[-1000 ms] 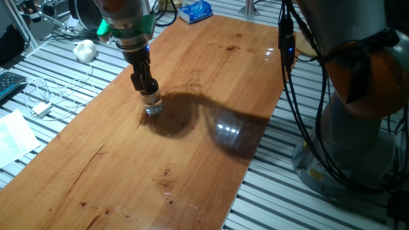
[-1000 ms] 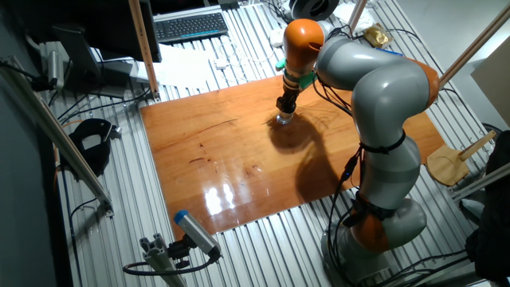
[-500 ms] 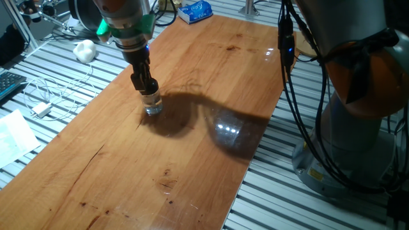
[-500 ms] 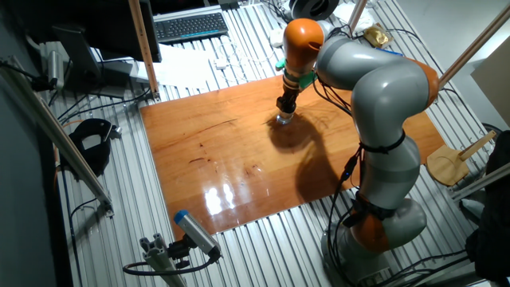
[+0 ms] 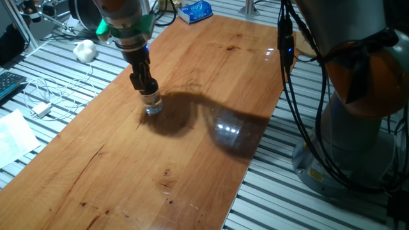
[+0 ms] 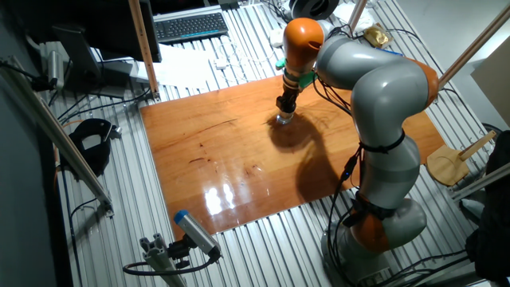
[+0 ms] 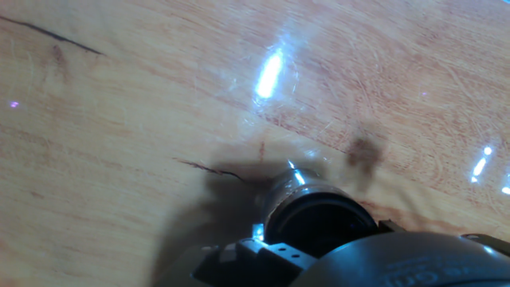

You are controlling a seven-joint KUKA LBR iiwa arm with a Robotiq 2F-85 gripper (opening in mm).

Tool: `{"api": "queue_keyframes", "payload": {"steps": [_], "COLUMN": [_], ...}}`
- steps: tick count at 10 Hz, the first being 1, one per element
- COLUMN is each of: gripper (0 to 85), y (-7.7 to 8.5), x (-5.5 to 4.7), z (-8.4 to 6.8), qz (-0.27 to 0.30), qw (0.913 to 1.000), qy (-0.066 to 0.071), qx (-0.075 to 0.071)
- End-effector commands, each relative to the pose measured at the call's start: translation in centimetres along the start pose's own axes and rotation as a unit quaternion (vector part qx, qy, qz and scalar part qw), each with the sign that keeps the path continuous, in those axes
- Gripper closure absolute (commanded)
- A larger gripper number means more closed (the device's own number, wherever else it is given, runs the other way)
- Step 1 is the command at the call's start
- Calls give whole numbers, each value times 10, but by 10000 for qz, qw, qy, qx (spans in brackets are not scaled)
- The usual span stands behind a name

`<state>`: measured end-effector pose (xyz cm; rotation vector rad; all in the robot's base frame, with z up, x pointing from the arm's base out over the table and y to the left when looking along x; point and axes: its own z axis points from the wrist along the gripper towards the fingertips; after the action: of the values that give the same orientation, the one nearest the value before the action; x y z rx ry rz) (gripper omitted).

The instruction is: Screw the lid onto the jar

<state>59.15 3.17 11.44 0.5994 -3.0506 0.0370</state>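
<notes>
The clear glass jar (image 5: 153,106) stands upright on the wooden table (image 5: 211,83), left of its middle. It also shows in the other fixed view (image 6: 283,121). My gripper (image 5: 146,87) points straight down onto the jar's top and is shut on the black lid (image 5: 149,92), which sits on the jar's mouth. In the hand view the lid (image 7: 319,227) is a dark round shape inside the glinting jar wall (image 7: 275,195). The fingers themselves are mostly hidden there.
A white lumpy object (image 5: 84,50) lies left of the table, and a blue-white packet (image 5: 195,11) at its far end. White cables and an adapter (image 5: 42,110) lie on the slatted bench at left. The arm's base (image 5: 358,121) stands to the right of the table.
</notes>
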Motion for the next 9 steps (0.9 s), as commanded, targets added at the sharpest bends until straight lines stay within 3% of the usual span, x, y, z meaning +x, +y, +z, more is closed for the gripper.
{"api": "queue_keyframes", "payload": {"steps": [1, 9], "gripper": [340, 340], "y": [0, 2], "x": [0, 0], "z": [0, 1], "qz": [38, 540], "qw": [10000, 9985], "qy": [2, 49], "qx": [5, 119]}}
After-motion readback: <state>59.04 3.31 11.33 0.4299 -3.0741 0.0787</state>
